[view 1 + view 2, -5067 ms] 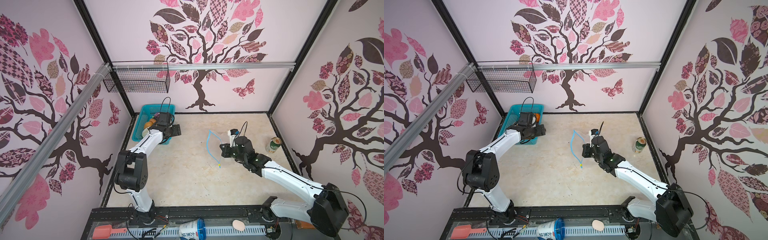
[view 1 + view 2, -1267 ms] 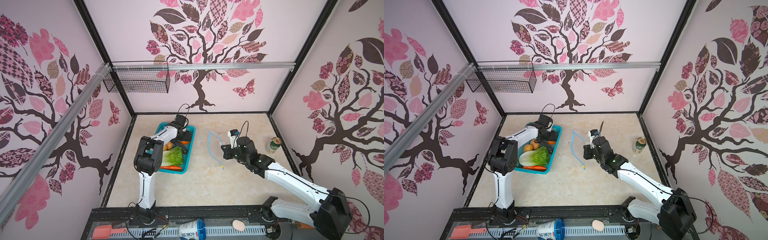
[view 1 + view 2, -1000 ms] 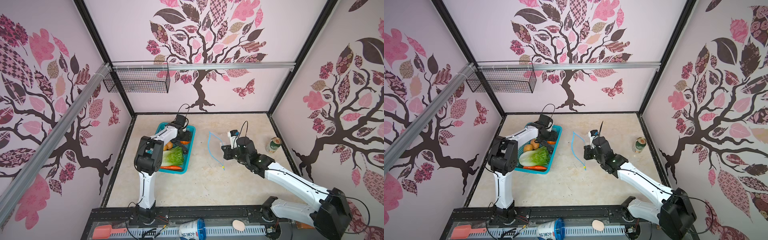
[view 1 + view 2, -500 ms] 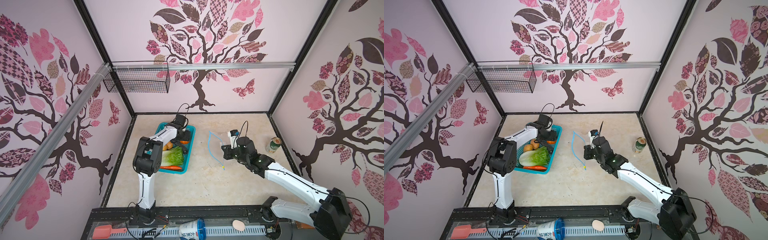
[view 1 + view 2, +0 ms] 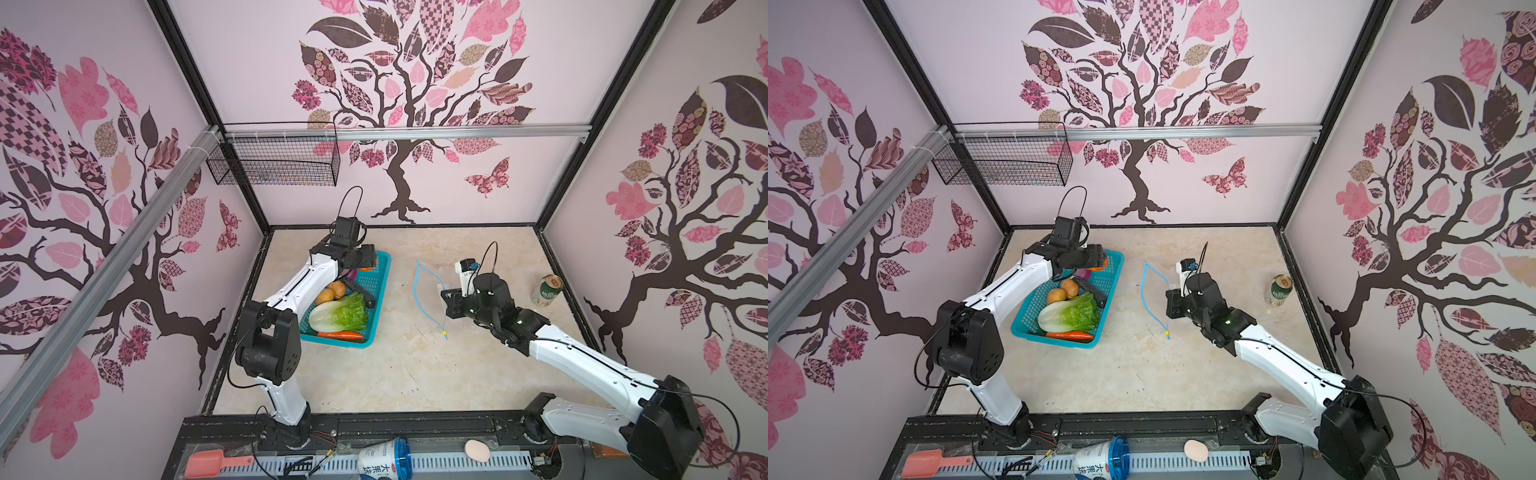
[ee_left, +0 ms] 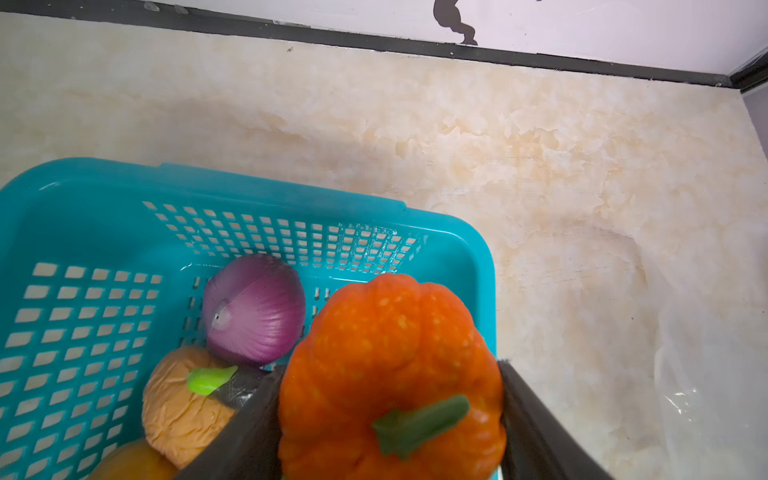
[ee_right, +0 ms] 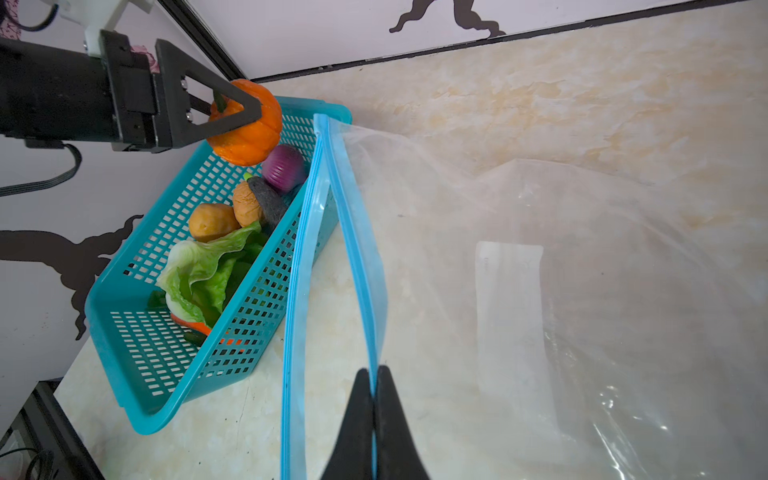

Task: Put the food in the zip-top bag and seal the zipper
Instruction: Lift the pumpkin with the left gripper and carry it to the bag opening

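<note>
Basket dragged nearer zip-top bag; left pincer grasping pumpkin, zipper frame-right; right pincer clenched on it.

Bright even light, soft shadows, wide-angle warp at edges.

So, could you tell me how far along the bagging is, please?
Done: the right gripper pinches the zipper, holding the zip-top bag open. In hand: the left gripper holds the pumpkin above the basket. Left: bagging it plus the onion, potatoes, eggplant, lettuce and carrot, then sealing.
</note>
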Action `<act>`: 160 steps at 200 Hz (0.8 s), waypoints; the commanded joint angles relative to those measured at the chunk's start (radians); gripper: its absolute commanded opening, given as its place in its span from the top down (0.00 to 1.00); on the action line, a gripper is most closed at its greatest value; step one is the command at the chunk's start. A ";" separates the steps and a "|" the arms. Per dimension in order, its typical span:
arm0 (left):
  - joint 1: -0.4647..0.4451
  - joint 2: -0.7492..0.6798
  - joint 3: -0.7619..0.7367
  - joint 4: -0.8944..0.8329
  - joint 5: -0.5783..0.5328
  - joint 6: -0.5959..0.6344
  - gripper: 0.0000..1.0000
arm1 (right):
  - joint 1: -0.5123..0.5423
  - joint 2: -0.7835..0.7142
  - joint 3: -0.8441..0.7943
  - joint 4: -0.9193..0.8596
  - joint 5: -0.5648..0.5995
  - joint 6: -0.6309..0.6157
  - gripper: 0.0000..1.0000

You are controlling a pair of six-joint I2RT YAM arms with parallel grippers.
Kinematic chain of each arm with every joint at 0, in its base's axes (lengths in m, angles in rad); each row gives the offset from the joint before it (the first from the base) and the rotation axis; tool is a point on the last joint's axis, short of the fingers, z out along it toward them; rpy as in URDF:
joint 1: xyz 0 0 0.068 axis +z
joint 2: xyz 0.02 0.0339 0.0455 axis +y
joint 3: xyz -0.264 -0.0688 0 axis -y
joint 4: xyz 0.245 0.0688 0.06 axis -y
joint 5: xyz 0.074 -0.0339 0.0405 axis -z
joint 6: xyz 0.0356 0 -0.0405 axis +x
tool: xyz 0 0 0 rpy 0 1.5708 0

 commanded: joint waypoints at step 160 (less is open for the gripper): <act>-0.213 -0.420 -0.563 0.662 0.444 -0.456 0.43 | -0.004 0.156 -0.021 0.188 -0.167 0.257 1.00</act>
